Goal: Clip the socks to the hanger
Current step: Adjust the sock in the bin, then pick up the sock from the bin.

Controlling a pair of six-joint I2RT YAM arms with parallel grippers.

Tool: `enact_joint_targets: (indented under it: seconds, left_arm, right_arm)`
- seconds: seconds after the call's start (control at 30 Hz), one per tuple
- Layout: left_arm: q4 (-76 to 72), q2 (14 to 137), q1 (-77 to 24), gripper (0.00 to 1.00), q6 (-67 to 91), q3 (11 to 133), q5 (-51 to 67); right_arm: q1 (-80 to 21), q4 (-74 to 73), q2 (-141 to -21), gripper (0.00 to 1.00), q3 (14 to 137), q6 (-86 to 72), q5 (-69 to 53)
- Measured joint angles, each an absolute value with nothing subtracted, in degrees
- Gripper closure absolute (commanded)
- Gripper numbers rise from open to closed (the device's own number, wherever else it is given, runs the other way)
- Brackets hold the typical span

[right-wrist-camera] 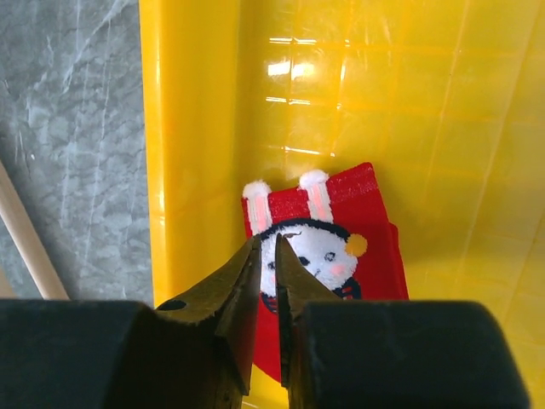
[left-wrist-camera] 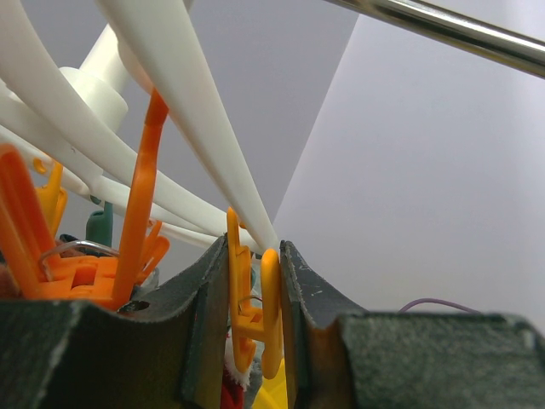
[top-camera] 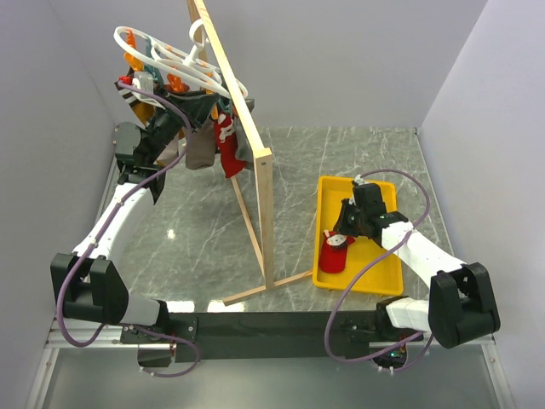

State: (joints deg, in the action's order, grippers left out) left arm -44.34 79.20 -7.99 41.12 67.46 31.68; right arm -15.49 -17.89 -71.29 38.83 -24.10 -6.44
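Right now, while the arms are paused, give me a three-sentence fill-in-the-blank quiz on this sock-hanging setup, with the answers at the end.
1. The orange clip on the white hanger is squeezed by the ___ pincer.
2. The loose red sock lies in a ___ tray.
3. A second red sock hangs below the hanger, beside the ___ rack.

Missing words: left; yellow; wooden.
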Motion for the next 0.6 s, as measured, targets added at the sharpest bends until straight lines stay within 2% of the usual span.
enact_joint_targets:
  seconds: [0.17, 0.27, 0.5, 0.6]
  left_arm:
    - [-44.34, 79.2, -7.99, 0.84, 41.12, 67.37, 31.68]
    - [-44.38, 79.2, -7.99, 0.84, 41.17, 67.24, 31.7]
    - [-44.58, 79.2, -7.99, 0.84, 41.21, 67.09, 31.68]
    - [-44.58, 79.2, -7.99, 0.84, 41.19, 67.09, 31.68]
  right_arm:
    - [-15.53, -19.75, -71.29, 0.55, 38.87, -23.86, -2.83]
    - [-14.41, -21.26, -71.33, 0.47, 38.89, -24.75, -0.64]
    - [-11.2, -21.06, -72.47, 0.45, 39.2, -24.6, -1.13]
    - [-11.2, -20.14, -74.28, 0.49, 39.55, -23.38, -2.39]
